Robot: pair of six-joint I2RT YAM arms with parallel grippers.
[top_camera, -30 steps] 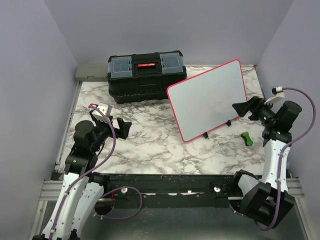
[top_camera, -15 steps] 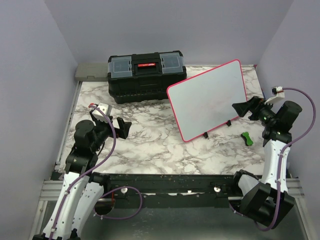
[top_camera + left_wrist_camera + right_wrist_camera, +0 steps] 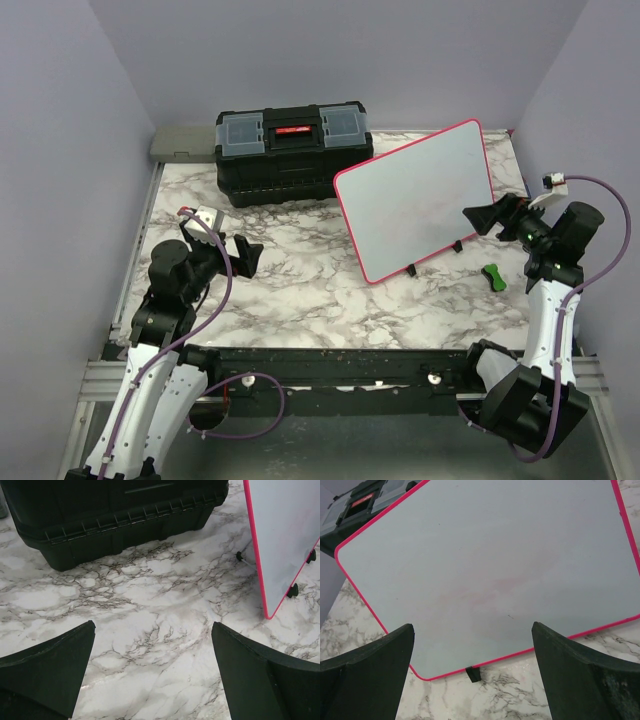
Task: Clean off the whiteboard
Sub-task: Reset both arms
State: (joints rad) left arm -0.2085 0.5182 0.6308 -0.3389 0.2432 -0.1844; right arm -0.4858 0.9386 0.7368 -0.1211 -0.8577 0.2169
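Top external view: a marble table (image 3: 300, 290) with both arms at its near edge and purple-grey walls around it.
Whiteboard: the whiteboard (image 3: 415, 205) is on the right half of the table. It has a pink-red rim and rounded corners, and it is set at an angle to the table edges.
Board support: small black feet (image 3: 413, 269) at its lower edge touch the table. The left wrist view also shows such feet (image 3: 293, 590) at this edge.
Board surface: in the right wrist view the whiteboard (image 3: 490, 570) fills most of the picture. No clear writing shows on it, only a faint pink smear (image 3: 485, 587) near the middle.
Toolbox: a black toolbox (image 3: 290, 150) with a red latch stands at the back of the table. Its right end is just beside the left upper corner of the board.
Left gripper: the left gripper (image 3: 245, 257) hangs over the left part of the table, well apart from the board. Its jaws are spread wide and hold nothing. In its own camera the left gripper (image 3: 152, 627) has only bare marble between its fingers (image 3: 55, 665).
Right gripper: the right gripper (image 3: 483, 218) is at the right lower part of the board and points at its face. Its jaws are wide apart and empty; I cannot tell if a fingertip touches the board.
Green thing: a small green object (image 3: 492, 276) lies on the table near the right arm, just beside the lower edge of the board.
Grey thing: a flat grey object (image 3: 182, 143) lies behind the left end of the toolbox.
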